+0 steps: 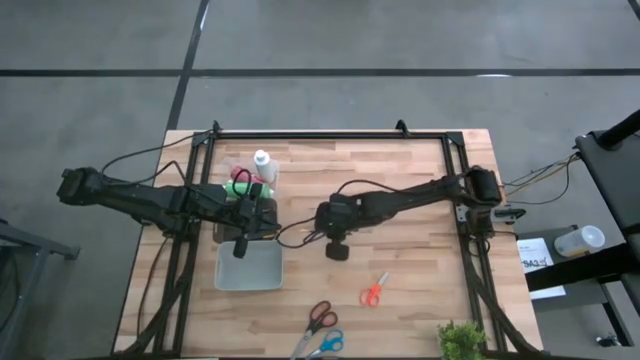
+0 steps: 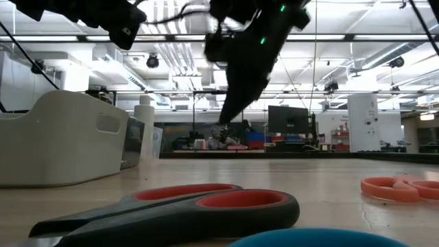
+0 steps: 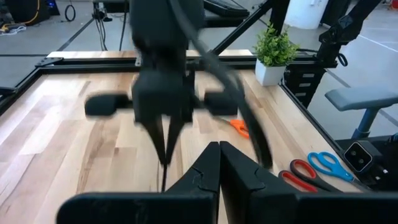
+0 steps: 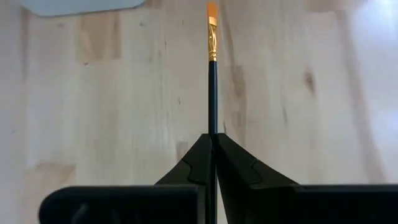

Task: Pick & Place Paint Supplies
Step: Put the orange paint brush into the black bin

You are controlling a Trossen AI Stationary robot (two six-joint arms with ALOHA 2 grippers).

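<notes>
My right gripper (image 4: 212, 142) is shut on a thin dark-handled brush (image 4: 212, 81) with a gold ferrule and orange bristles (image 4: 212, 9), above the middle of the table (image 1: 420, 270). My left gripper (image 3: 219, 152) is shut on nothing and hovers over the dark bin behind the white tray (image 1: 250, 268). The left wrist view shows the right gripper (image 3: 165, 134) ahead of it, the brush (image 3: 164, 165) pointing down from it. A white bottle (image 1: 263, 165), a red one (image 1: 239, 175) and a green one (image 1: 250, 190) stand at the far left beside the left arm. My right gripper pinches the brush's handle (image 4: 212, 127) between its two fingertips. The fingers slant steeply down from the table's right and lie along the brush. The brush sticks out past the fingertips in line with them, bristle end lowest. Whether the bristles touch the table I cannot tell.
Orange scissors (image 1: 374, 291), red-handled scissors (image 1: 320, 317) and blue scissors (image 1: 328, 345) lie near the front edge. A small plant (image 1: 462, 342) stands at the front right corner. A black frame (image 1: 330, 135) runs around the table. Cables trail between the two arms.
</notes>
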